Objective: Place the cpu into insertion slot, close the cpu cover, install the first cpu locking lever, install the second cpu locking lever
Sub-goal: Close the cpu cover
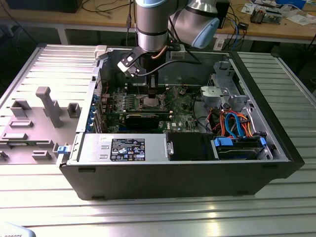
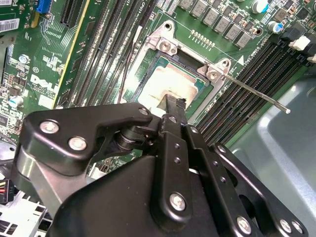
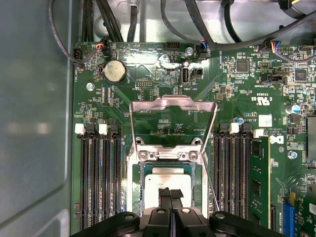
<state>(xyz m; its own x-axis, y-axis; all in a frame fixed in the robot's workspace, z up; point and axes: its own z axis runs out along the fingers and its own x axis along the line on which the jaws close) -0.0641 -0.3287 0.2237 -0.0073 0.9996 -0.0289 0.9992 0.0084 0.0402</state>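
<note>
Fingers [image 3: 164, 196] narrow, tips together right at cpu [image 3: 168, 178] in insertion slot [image 3: 132, 180]; cpu cover [image 3: 173, 101] up & open, locking lever [image 2: 252, 91] loose.

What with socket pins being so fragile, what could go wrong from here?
1. The gripper has its tips on or just above the cpu in the insertion slot. If the chip sits skewed, pressing could damage the contacts.
2. The cpu cover is folded back, so nothing clamps the chip yet.
3. A locking lever juts out sideways and could snag the gripper.
</note>
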